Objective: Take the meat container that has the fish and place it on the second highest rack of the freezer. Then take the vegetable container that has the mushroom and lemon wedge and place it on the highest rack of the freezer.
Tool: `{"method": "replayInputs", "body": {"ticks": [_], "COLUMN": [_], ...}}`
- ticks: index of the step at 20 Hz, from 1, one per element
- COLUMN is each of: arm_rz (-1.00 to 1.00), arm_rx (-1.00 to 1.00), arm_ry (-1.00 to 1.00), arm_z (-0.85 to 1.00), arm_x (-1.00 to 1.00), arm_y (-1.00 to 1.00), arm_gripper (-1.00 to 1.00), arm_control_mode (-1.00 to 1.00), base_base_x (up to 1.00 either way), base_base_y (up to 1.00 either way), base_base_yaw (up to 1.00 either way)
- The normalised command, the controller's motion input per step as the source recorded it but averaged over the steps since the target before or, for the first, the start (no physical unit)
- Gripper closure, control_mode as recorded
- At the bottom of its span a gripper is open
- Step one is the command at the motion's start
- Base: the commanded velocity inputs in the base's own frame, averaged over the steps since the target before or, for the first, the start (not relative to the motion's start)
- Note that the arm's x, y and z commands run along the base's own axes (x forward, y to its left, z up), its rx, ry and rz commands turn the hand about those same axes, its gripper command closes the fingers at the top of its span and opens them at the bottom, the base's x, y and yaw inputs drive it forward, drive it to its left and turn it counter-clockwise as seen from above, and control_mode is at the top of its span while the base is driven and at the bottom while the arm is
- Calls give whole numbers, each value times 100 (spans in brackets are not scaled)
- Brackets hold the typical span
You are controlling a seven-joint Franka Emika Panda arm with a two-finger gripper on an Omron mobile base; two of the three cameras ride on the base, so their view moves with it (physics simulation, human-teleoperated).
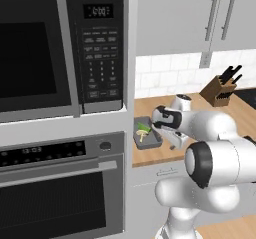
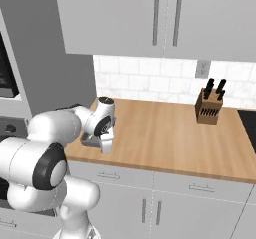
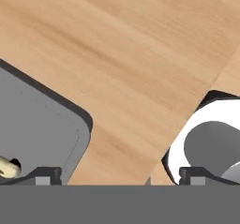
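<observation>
**Gripper spread wide right over the veggie tray's corner**

So your gripper (image 3: 119, 175) has its jaws wide apart, nothing between them. In the hand view one fingertip (image 3: 44, 174) sits over the grey vegetable container (image 3: 42, 124), the other over a round white (image 3: 131, 54), black-edged thing past the tray's rounded corner, so you're straddling that edge. A bit of the mushroom (image 3: 8, 167) peeks in at the tray's lower left.

From the left base view you can see the hand hovering at the right side of the container, which sits on the counter's left end, right beside the tall grey oven column. Inside it the green lemon wedge (image 1: 143, 128) lies just behind the tan mushroom. Whether the fingers actually touch the rim, I honestly can't tell, the arm covers it.

Further out, a knife block (image 2: 208, 108) stands by the tiled wall, well apart from the tray. White cabinets (image 2: 165, 18) hang above, and the microwave (image 1: 60, 48) sits over the black oven (image 1: 60, 183).
</observation>
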Motion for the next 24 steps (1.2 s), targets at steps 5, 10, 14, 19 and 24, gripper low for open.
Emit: {"method": "replayInputs", "body": {"ticks": [5, 10, 14, 19, 24], "arm_rz": [0, 0, 0, 0, 0], "arm_rx": [-3, -1, -1, 0, 0], "arm_ry": [3, 0, 0, 0, 0], "arm_z": [-38, -17, -20, -19, -9], "arm_x": [10, 15, 5, 10, 19], "arm_y": [1, 15, 18, 9, 2], "arm_gripper": [-100, -100, -100, -100, -100], "arm_control_mode": [-100, -100, -100, -100, -100], "base_base_x": [0, 0, 0, 0, 0], "base_base_y": [0, 0, 0, 0, 0], "base_base_yaw": [0, 0, 0, 0, 0]}}
